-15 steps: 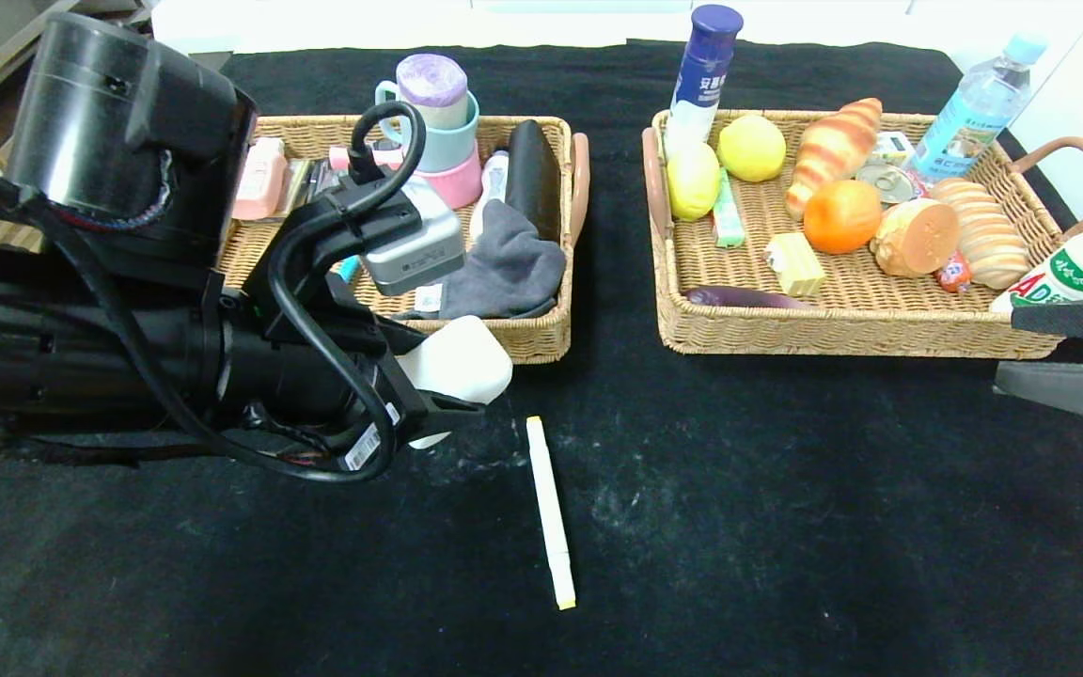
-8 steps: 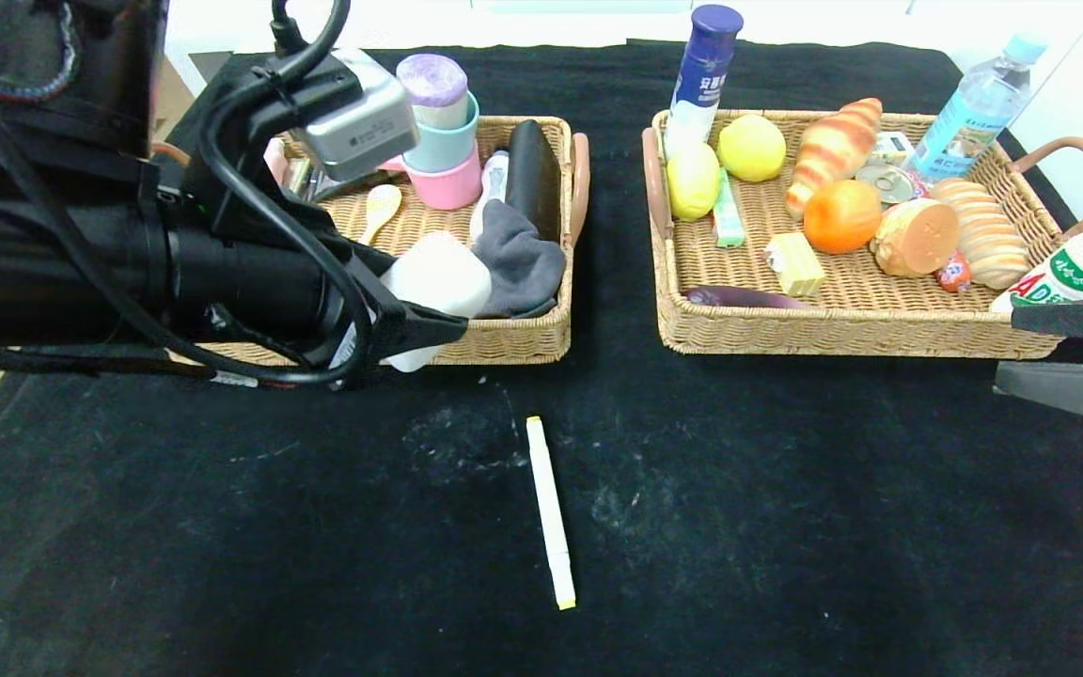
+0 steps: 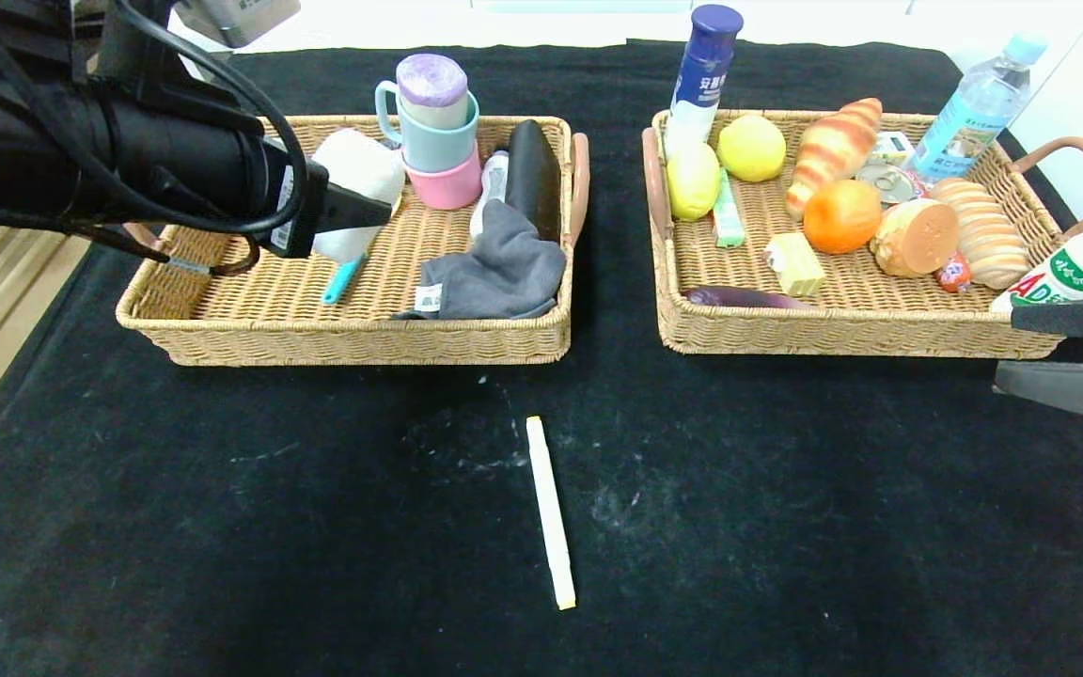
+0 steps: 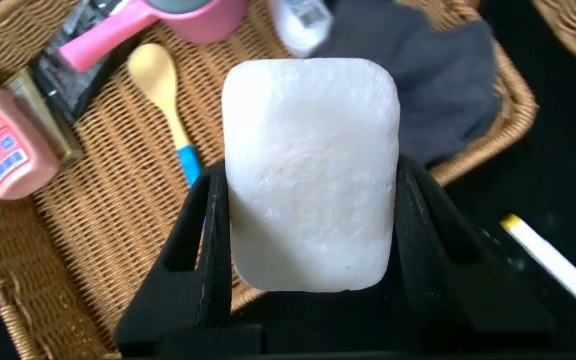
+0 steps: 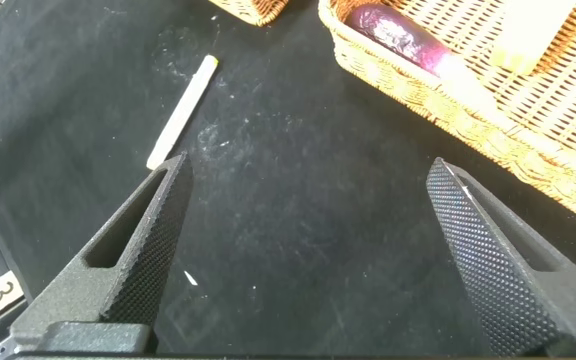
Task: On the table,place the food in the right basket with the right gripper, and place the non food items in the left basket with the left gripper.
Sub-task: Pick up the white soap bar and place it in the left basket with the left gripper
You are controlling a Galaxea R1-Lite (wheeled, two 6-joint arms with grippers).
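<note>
the left gripper (image 3: 353, 212) grips a white soap-like block (image 3: 358, 179) above the back left part of the left basket (image 3: 353, 338); it should drop low over bare wicker near the spoon (image 4: 163, 90) before letting go, so the block doesn't bounce. the right gripper (image 5: 308, 245) waits wide open and empty off the right basket's (image 3: 842, 334) front right corner. a bottle (image 3: 1073, 273) there reads "ad"; other labels are unreadable.

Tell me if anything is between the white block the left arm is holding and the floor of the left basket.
Partly. The left gripper holds the white block over the left basket. A spoon lies under one edge; the rest is bare wicker.
</note>
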